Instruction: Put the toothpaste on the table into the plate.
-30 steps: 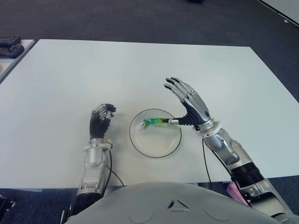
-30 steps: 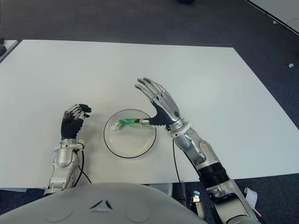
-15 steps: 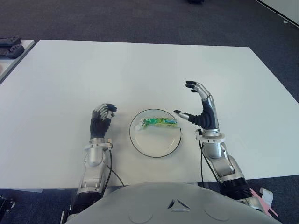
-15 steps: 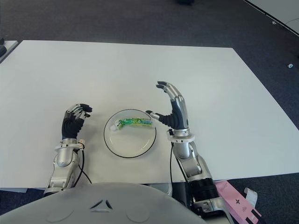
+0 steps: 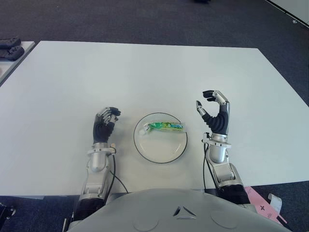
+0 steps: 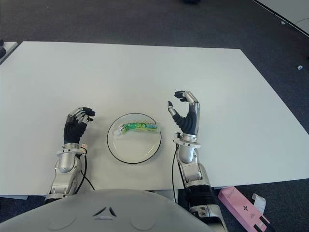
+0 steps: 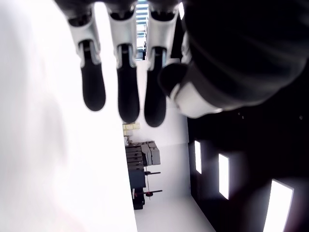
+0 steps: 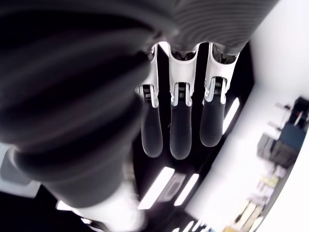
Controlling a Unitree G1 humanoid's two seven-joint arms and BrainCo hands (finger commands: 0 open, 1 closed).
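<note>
The green-and-white toothpaste tube (image 5: pixel 165 126) lies inside the white, dark-rimmed plate (image 5: pixel 159 150), across its far half, with its cap toward the left. My right hand (image 5: pixel 206 101) stands upright just right of the plate, clear of it, fingers loosely bent, thumb apart, holding nothing. My left hand (image 5: pixel 111 115) shows to the left of the plate with its fingers curled and nothing in them. Both wrist views show only their own fingers with nothing between them.
The white table (image 5: pixel 145 77) stretches far behind the plate. Dark objects (image 5: pixel 9 47) sit on a neighbouring surface at the far left. A pink box (image 6: pixel 241 205) lies on the floor beyond the table's near right edge.
My right hand has let go of the toothpaste and drawn back from over the plate to its right side, its fingers bending in. The tube now lies flat in the plate. The left hand stayed still.
</note>
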